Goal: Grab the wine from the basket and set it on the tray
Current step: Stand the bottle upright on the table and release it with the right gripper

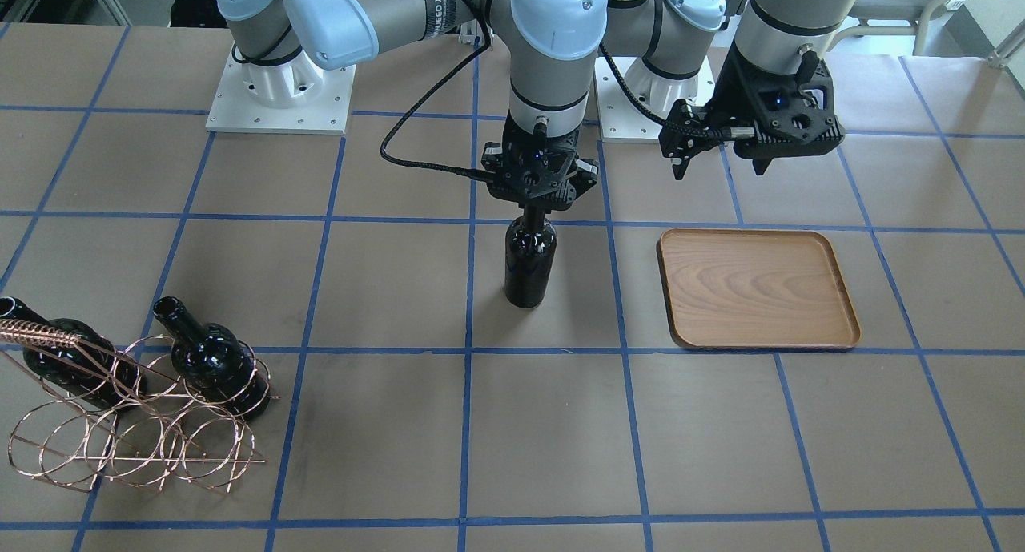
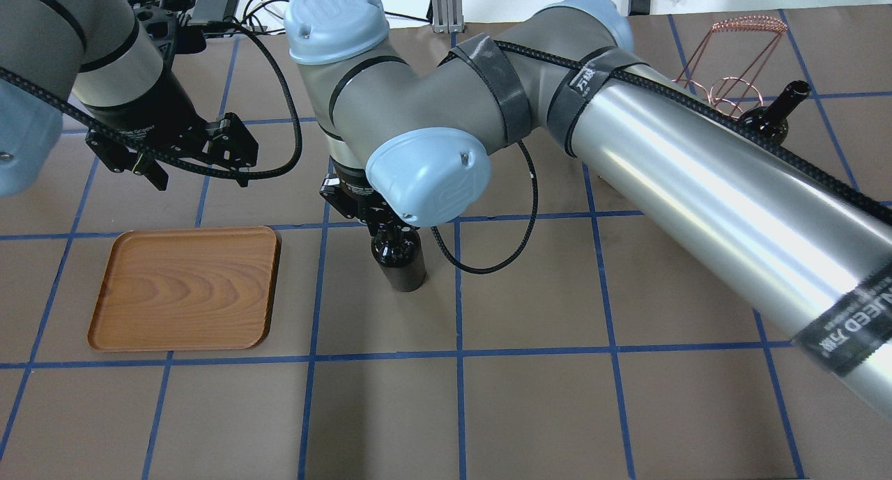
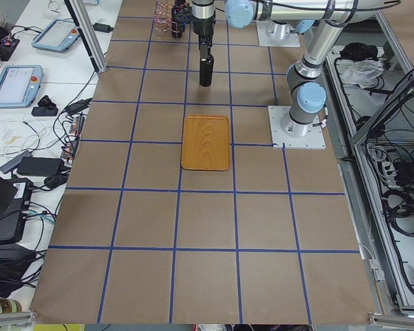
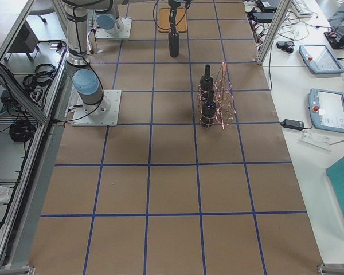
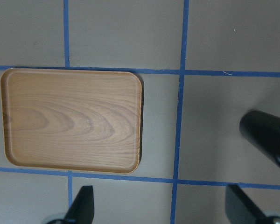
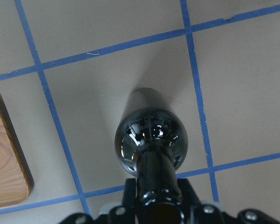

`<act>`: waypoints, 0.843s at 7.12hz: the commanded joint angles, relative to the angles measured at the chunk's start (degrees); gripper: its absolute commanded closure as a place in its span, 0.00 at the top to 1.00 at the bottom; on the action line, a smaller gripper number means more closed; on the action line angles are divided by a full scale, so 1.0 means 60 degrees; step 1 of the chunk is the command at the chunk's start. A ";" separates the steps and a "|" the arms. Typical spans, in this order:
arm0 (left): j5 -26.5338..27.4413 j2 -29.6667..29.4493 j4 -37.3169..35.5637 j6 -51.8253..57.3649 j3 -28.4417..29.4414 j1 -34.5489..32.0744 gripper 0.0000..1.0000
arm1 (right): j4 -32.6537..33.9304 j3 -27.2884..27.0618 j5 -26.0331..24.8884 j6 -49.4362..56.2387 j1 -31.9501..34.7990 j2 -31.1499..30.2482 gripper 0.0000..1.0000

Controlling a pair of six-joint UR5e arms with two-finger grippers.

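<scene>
My right gripper (image 1: pixel 535 207) is shut on the neck of a black wine bottle (image 1: pixel 529 263) and holds it upright over the middle of the table, its base at or just above the surface. In the right wrist view the bottle (image 6: pixel 151 140) hangs straight below the jaws. The wooden tray (image 1: pixel 757 292) lies bare to the bottle's side, a short gap away; it also shows in the overhead view (image 2: pixel 185 288). My left gripper (image 1: pixel 721 171) is open and empty, above the table just behind the tray. The copper wire basket (image 1: pixel 128 424) holds two more bottles (image 1: pixel 212 360).
The basket stands far off near the table edge on my right side (image 2: pixel 732 55), with one bottle neck (image 2: pixel 773 118) showing beside the right arm. Blue tape lines grid the brown table. Both arm bases (image 1: pixel 280 95) sit at the table's back.
</scene>
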State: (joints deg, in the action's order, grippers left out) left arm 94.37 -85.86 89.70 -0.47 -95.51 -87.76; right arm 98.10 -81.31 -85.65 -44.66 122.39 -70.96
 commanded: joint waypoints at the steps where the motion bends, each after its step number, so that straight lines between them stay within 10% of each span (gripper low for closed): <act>1: -0.0084 -0.0002 0.0093 0.0033 -0.0005 -0.0007 1.00 | 0.0072 0.0220 0.0096 0.0089 -0.0212 -0.0155 1.00; 6: -0.0991 -0.0060 0.0064 -0.0780 0.0112 -0.1114 1.00 | -0.1935 0.0339 -0.1011 0.6318 -0.3620 -0.2497 1.00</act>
State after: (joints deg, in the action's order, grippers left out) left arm 89.72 -86.03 90.07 -2.15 -95.23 -90.90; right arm 88.58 -79.23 -88.17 -16.85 106.31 -82.98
